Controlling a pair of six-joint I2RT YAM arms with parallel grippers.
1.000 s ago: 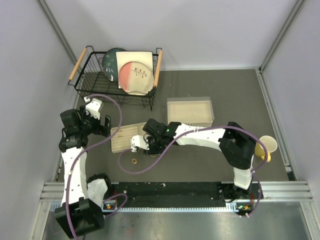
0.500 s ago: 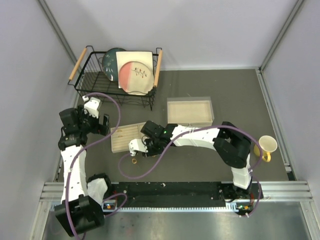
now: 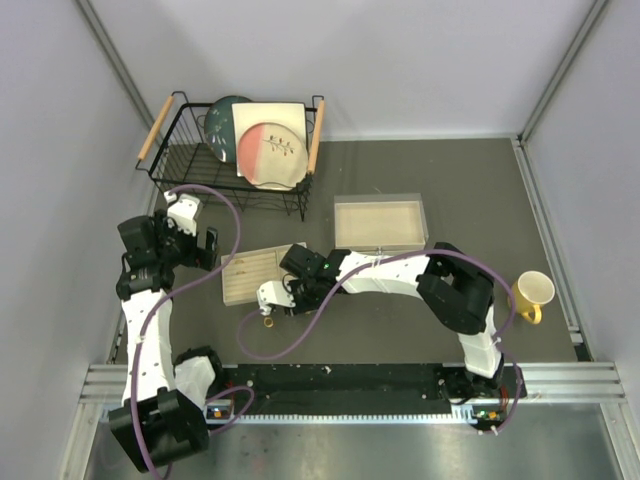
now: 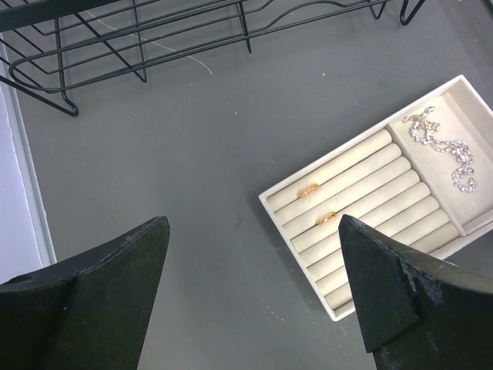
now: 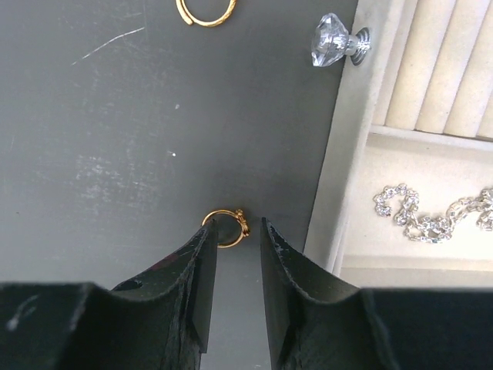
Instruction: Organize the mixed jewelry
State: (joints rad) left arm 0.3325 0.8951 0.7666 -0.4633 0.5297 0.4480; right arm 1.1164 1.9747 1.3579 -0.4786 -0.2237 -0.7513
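A small gold ring (image 5: 225,228) lies on the dark table right at the tips of my right gripper (image 5: 237,227). The jaws are open by a narrow gap, and the left fingertip overlaps the ring's edge. A second gold ring (image 5: 206,11) lies farther ahead, with a clear crystal knob fixed to the beige tray's side. A silver chain (image 5: 431,216) rests in the tray's compartment. In the left wrist view two gold rings (image 4: 310,190) sit in the tray's roll slots. My left gripper (image 4: 253,231) hangs wide open and empty, left of the tray (image 3: 250,272).
A black wire dish rack (image 3: 235,150) with plates stands at the back left. A clear shallow box (image 3: 380,222) sits behind the tray. A yellow mug (image 3: 530,293) stands at the right. A purple cable (image 3: 290,335) loops over the table near the front.
My right gripper has slid a little left and towards the front, down to the ring, with its jaws narrowing. The left arm has barely moved.
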